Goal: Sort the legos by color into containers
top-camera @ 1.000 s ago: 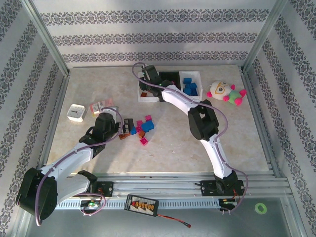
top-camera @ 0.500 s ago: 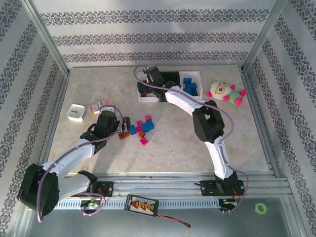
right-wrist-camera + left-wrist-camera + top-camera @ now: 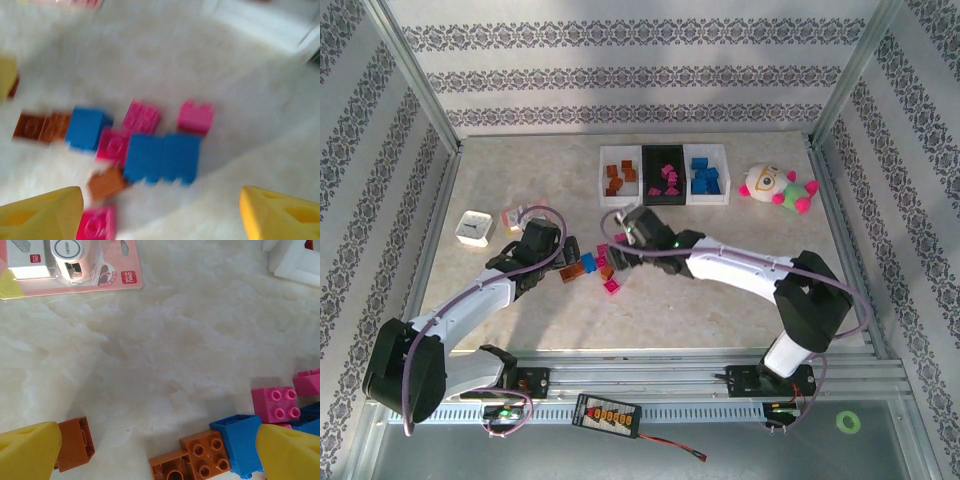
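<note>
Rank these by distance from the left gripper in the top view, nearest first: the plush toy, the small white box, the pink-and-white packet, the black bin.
Measured from the left gripper:
1. pink-and-white packet, just behind it, to its left.
2. small white box, further left.
3. black bin, middle of the back row.
4. plush toy, far right, at the back.

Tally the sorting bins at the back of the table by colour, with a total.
White bins: 2
Black bin: 1
Total: 3
</note>
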Controlling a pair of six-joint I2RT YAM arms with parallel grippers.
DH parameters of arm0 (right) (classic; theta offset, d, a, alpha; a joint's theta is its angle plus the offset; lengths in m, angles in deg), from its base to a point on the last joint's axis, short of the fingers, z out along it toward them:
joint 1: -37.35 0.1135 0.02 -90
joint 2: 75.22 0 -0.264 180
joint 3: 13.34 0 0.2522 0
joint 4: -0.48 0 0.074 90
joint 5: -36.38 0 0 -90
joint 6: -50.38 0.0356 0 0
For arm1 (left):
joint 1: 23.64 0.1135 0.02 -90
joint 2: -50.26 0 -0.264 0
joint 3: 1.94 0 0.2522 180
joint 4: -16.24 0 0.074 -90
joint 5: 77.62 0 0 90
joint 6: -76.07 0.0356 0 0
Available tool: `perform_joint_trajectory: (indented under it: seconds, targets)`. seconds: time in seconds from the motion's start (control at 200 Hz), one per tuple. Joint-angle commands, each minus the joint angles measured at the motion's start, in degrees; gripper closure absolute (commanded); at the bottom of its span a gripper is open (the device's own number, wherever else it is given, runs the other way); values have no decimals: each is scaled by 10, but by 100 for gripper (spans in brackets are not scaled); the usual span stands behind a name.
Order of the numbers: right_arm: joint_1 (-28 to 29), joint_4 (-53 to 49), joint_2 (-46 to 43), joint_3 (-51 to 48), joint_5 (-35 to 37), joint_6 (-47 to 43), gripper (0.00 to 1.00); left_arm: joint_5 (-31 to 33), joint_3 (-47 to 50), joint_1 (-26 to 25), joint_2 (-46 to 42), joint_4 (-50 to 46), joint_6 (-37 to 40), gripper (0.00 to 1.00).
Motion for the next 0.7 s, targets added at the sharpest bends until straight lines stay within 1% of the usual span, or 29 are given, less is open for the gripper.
perform_joint_trajectory:
  seconds: [0.0, 0.195, 0.375, 0.52, 0.605, 0.695]
  targets:
    - [33, -23, -10, -25, 7, 39, 19, -6, -20, 10, 7, -21, -8, 1]
    - [54, -32, 49, -1, -18, 73, 25, -12, -24, 11, 11, -18, -3, 1]
    - [59, -65, 112, 46, -33, 73, 29, -17, -19, 12, 4, -23, 2, 1]
    - [65, -84, 144, 75, -42, 66, 32, -15, -13, 12, 0, -21, 2, 1]
    - [67, -86, 157, 83, -45, 67, 35, -17, -10, 12, -2, -19, -3, 1]
    - [67, -93, 170, 91, -47, 69, 41, -19, -6, 12, -2, -14, -5, 1]
